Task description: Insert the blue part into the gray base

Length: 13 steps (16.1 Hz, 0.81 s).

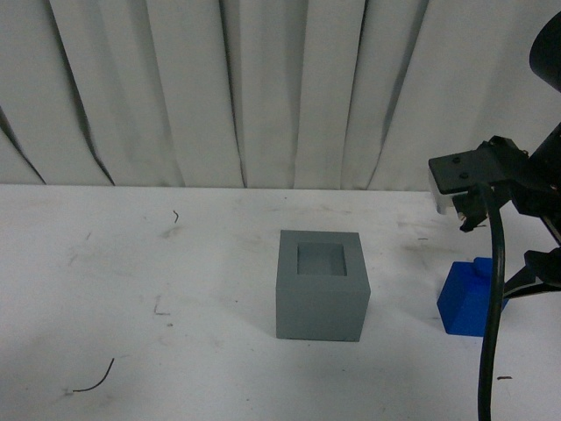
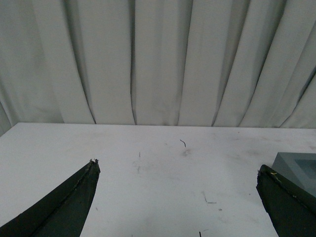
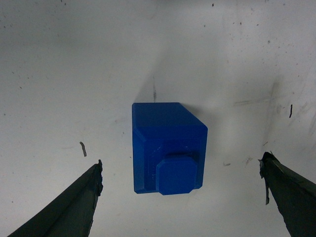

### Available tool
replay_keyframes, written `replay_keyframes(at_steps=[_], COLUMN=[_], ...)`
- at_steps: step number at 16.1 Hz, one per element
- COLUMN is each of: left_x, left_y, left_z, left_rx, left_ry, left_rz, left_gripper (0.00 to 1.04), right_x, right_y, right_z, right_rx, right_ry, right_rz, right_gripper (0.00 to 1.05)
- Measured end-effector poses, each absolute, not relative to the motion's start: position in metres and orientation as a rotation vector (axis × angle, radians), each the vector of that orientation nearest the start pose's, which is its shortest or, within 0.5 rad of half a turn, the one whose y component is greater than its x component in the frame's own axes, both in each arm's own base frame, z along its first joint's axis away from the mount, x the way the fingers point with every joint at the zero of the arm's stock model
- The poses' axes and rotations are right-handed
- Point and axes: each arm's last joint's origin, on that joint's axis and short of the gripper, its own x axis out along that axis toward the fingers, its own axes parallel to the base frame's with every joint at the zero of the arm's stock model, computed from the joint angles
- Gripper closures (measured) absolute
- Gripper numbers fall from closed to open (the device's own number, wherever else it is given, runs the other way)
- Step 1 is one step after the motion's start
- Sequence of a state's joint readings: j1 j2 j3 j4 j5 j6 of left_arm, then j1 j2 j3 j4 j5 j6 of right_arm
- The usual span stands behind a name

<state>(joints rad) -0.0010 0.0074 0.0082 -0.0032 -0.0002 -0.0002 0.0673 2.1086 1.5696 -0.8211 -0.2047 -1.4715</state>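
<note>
The gray base [image 1: 321, 285], a cube with a square recess in its top, stands mid-table; one corner of it [image 2: 296, 165] shows beside a finger in the left wrist view. The blue part [image 1: 466, 298] rests on the table to the base's right, partly behind the right arm and its cable. From above, the blue part [image 3: 168, 148] shows its stud facing the camera. My right gripper [image 3: 180, 165] hangs open over it, fingers wide on both sides, not touching. My left gripper [image 2: 177, 168] is open over bare table, left of the base.
A white table [image 1: 131, 298] with small dark scuffs and a thin black wire scrap [image 1: 92, 379] near the front left. A pleated white curtain [image 1: 263, 88] closes off the back edge. The right arm's black cable [image 1: 491, 298] hangs in front of the blue part.
</note>
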Motion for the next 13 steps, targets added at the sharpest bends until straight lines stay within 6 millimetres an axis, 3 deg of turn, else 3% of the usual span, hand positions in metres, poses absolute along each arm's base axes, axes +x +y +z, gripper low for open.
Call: replay_keyframes(at_steps=[6,13], left_x=[0.098,0.098], left_y=[0.000,0.000], left_z=[0.165,0.165], left_rx=[0.000,0.000], left_ry=[0.002,0.002], left_rz=[-0.001,-0.001], left_gripper=[0.07,0.07], right_x=[0.418,0.421], right_y=[0.035,0.035], right_z=[0.130,0.113], right_rx=[-1.148,-1.134], right_ry=[0.964,0.959], right_rz=[1.176,1.181], right_gripper=[0.06,0.06])
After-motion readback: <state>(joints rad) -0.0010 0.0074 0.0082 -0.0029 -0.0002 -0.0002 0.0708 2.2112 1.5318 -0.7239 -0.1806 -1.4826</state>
